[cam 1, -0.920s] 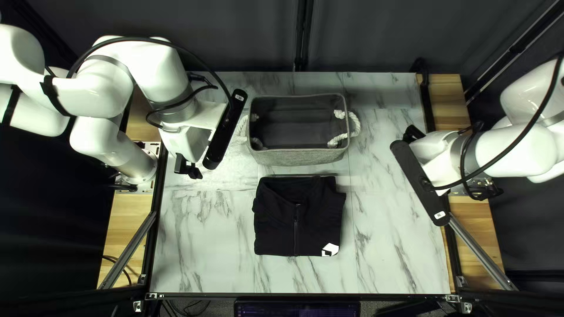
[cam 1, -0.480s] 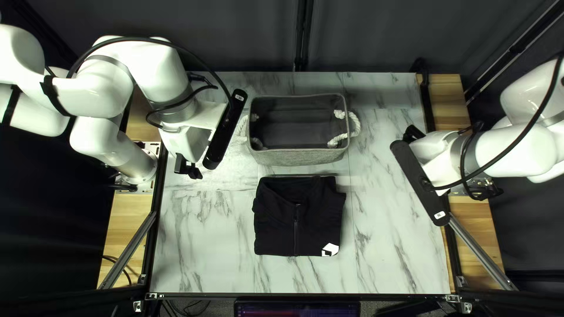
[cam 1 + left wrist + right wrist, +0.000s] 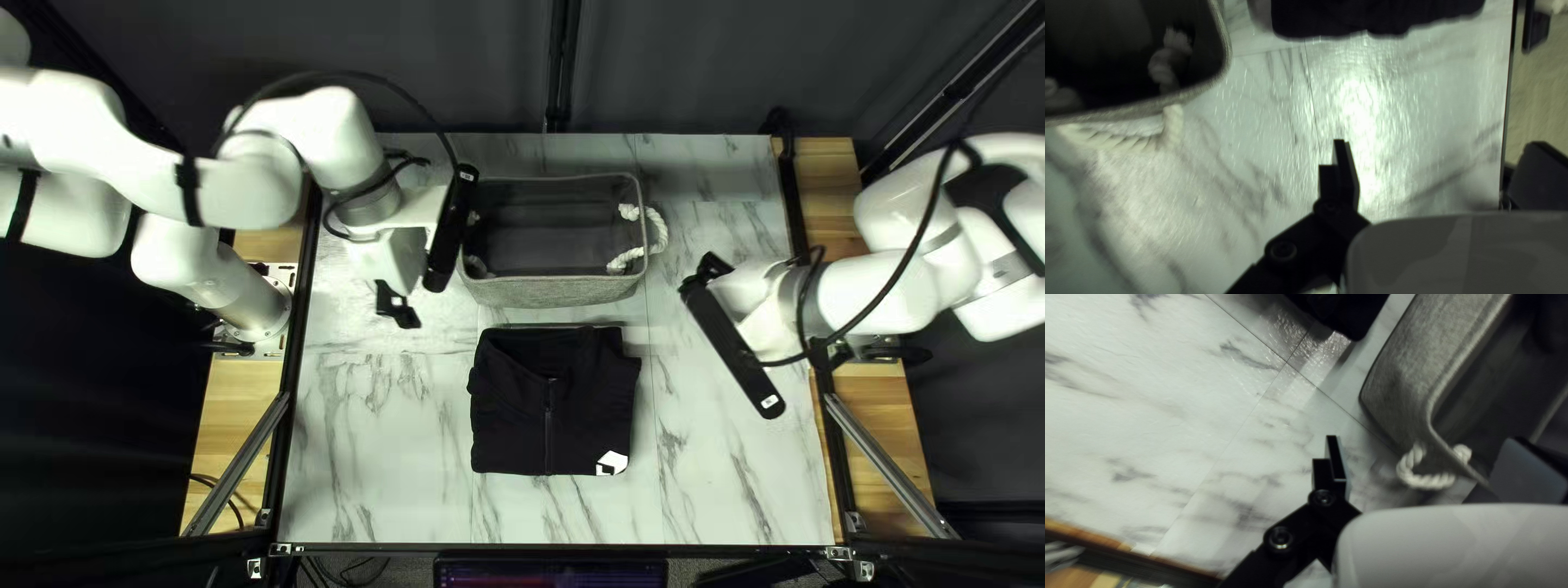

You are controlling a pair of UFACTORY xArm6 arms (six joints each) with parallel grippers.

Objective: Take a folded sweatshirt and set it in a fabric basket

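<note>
1. Folded sweatshirt [image 3: 523, 419]: flat on table [image 3: 370, 446], at 6 o'clock from fabric basket [image 3: 555, 291]
2. Left gripper [image 3: 397, 306]: 10 o'clock from garment, fingers parted
3. Right gripper [image 3: 714, 265]: 2 o'clock, likewise released
4. Black bar [image 3: 449, 234]: overlapping basket's 9 o'clock rim; rope handle [image 3: 660, 234] at 3 o'clock

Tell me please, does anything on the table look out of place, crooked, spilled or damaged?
Nothing stands out. The sweatshirt lies flat and neatly folded beside the fabric basket, which stands upright. I see no spill or damage.
</note>
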